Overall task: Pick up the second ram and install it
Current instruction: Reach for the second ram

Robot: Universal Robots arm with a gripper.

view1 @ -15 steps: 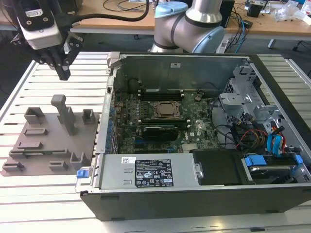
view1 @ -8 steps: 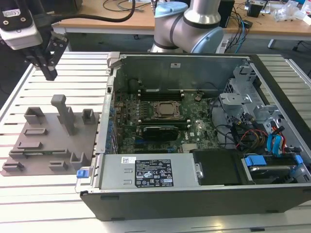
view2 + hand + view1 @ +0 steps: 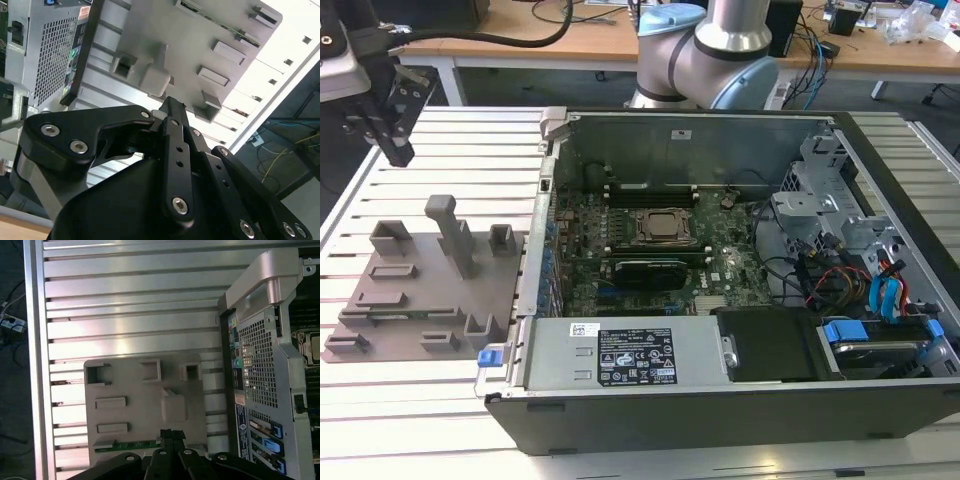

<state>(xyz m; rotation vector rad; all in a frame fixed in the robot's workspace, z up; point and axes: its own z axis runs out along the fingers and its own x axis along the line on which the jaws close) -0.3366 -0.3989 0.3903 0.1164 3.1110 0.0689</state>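
Early in the pick: hovering with the gripper (image 3: pixel 171 435) pressed together and empty above the grey fixture plate (image 3: pixel 142 410), clear of the second ram (image 3: pixel 131 445) seated in a slot along the plate's edge. Probably calls for spreading the jaws and lining up along the stick before any descent.

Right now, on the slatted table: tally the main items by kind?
open computer case: 1
grey fixture plate: 1
ram stick on the fixture: 1
gripper: 1
total: 4
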